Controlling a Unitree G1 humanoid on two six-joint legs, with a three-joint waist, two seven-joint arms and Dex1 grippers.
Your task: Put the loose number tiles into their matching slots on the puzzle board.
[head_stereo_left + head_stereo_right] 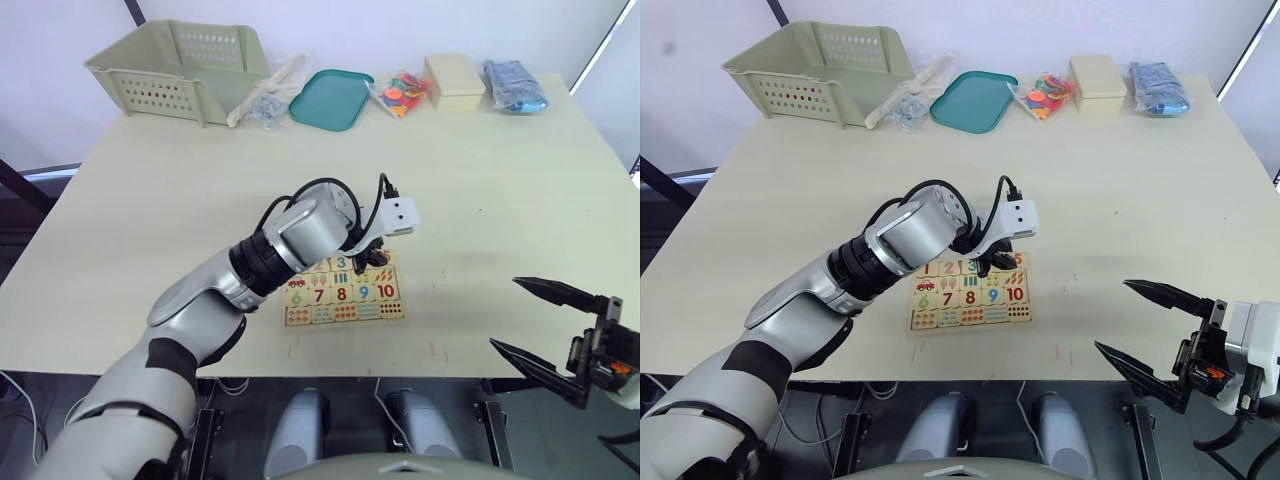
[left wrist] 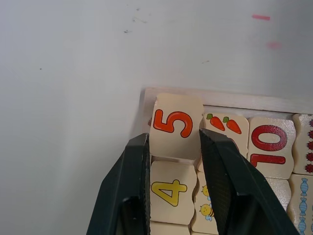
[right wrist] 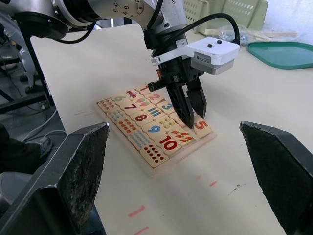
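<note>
Left wrist view has the small pale-wood tile with a red 5 (image 2: 177, 126) sitting tilted at the corner of the flat pale-wood puzzle board (image 1: 345, 292), my left gripper (image 2: 173, 161) closed on its sides. I can read 4 and 10 nearby; the arm hides the board's upper rows. My right gripper (image 1: 1140, 328) hangs spread wide, empty, off the cream table (image 1: 500, 180) edge.

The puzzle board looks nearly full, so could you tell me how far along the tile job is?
Nearly finished. On the puzzle board the 4 tile already sits in its slot, and the other slots in view are filled. In hand: the left gripper has the 5 tile between its fingers at the board's corner slot, tilted and not yet flat. Left: seating and releasing it. The right gripper hangs open off to the side.
</note>
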